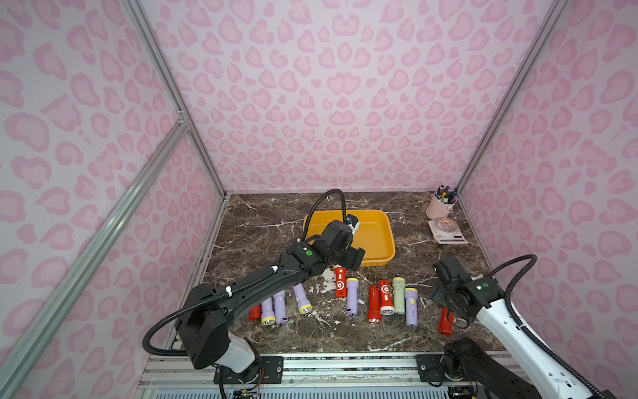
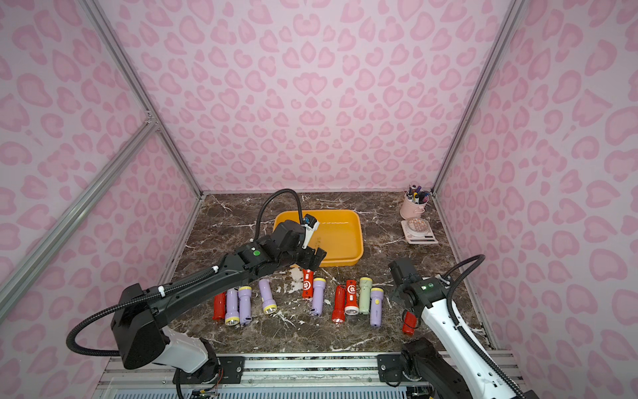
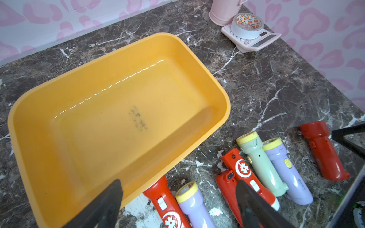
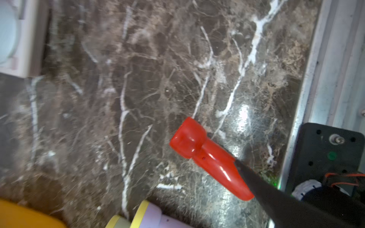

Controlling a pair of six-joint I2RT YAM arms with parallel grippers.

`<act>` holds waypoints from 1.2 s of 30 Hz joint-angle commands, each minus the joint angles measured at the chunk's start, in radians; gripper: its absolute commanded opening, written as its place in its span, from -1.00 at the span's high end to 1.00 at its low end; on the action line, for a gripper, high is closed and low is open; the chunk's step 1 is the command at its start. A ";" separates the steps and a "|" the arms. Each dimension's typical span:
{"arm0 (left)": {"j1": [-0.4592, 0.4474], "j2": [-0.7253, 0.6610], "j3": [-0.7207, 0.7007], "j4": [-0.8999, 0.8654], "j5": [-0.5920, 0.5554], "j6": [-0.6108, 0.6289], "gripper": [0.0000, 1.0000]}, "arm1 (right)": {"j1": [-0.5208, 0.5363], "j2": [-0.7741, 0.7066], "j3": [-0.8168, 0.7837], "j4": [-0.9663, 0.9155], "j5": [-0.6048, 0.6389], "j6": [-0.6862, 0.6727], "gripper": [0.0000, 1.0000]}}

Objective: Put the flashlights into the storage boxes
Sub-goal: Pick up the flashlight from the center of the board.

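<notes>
Black fingers [image 3: 110,199] of the left hand [image 3: 178,180] stand wide apart and empty over the near rim of the yellow tray [image 3: 118,51], seemingly lining up on the red labelled flashlight [image 3: 167,203] just beneath them. The right hand [image 1: 453,311] is open above a plain red flashlight [image 4: 197,150], not yet touching it. All 11 flashlights [image 1: 351,297] lie on the table [image 1: 262,224], 0 in the tray.
</notes>
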 commanded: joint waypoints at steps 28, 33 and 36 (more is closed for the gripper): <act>0.212 0.139 0.046 0.001 0.257 0.033 -0.80 | -0.149 0.288 -0.013 0.090 -0.143 0.029 -0.51; 0.216 0.118 0.001 0.030 0.240 0.032 -0.80 | -0.155 0.353 -0.008 0.110 -0.140 0.023 -0.35; 0.224 0.103 -0.031 0.052 0.217 0.034 -0.79 | -0.153 0.392 -0.010 0.135 -0.135 0.019 -0.29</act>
